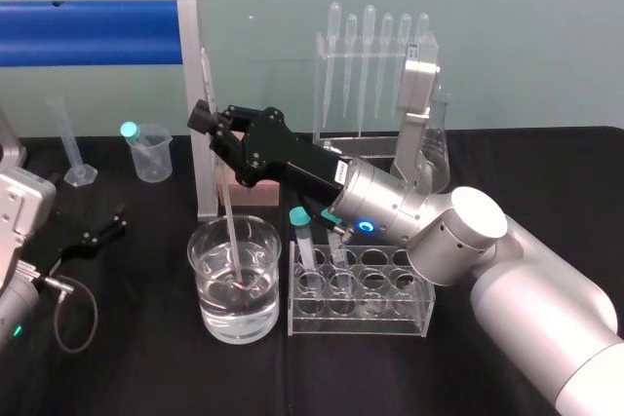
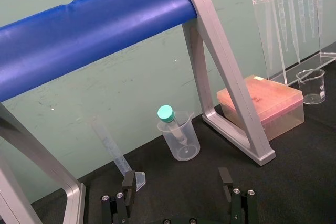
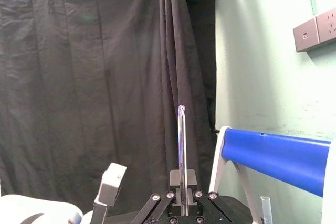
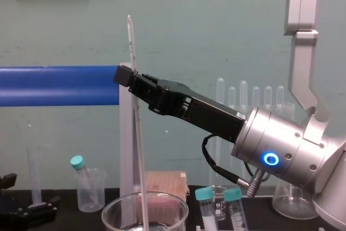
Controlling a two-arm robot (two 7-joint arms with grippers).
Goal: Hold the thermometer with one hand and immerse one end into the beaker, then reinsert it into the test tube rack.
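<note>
The thermometer (image 1: 226, 211) is clamped by its upper part between the closed fingers of the right gripper (image 1: 212, 124), high above the beaker (image 1: 207, 284). It is held nearly upright, slightly tilted, and its lower end is dipped into the water in the beaker. The beaker is set on the black tabletop (image 1: 127, 358), just beside the test tube rack (image 1: 361, 323). The left gripper (image 2: 177, 192) is parked at the left, low over the tabletop, its fingers spread apart and empty.

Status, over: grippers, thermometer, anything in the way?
Right gripper shut on thermometer, lower end in beaker. Left gripper open, parked low left. Rack beside beaker, two capped tubes at its beaker end.
</note>
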